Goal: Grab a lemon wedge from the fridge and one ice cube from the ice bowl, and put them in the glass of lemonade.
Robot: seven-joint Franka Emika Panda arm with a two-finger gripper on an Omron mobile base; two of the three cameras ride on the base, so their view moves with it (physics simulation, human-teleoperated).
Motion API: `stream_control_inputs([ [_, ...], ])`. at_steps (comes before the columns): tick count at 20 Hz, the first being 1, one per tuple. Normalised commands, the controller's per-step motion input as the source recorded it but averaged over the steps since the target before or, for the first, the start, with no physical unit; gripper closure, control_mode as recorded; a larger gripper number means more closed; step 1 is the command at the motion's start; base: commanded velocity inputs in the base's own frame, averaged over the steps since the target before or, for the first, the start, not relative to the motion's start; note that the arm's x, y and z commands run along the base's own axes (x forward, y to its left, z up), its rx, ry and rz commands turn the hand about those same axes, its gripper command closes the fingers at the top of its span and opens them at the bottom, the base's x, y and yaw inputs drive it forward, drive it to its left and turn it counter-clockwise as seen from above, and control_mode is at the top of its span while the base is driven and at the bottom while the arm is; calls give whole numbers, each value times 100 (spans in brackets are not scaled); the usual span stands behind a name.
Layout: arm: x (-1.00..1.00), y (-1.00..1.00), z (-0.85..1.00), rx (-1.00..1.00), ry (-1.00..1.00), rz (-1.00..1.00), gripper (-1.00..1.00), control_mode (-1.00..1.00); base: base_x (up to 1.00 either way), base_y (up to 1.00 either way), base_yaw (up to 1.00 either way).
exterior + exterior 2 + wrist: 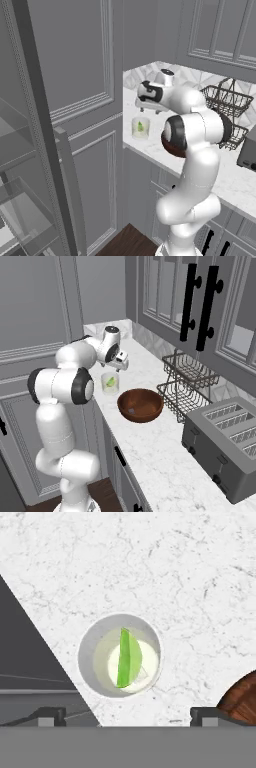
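With its jaws standing wide and empty above, the small, light, slippery green-yellow lemon wedge [129, 657] is lying inside the fragile clear lemonade glass [89, 644] on the white marble tabletop [165, 572], needing no further grip.

— Counter [150, 446]? 
— White veined marble, smooth. 
— Bowl [140, 404]? 
— Brown glossy wood. 
— Glass [120, 656]? 
— Clear, with a matt green wedge [128, 658] inside. 
— Baskets [187, 381]? 
— Dark wire. Toaster [225, 443] grey, brushed-metal look.
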Motion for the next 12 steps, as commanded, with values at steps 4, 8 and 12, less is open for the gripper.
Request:
stream_control_inputs([
  [4, -92, -29, 0, 10, -2, -4, -100, -100, 0, 0, 0],
  [8, -94, -24, 29, 9, -3, 0, -100, -100, 0, 0, 0],
  [12, -50, -4, 94, 15, 0, 0, -100, -100, 0, 0, 0],
])
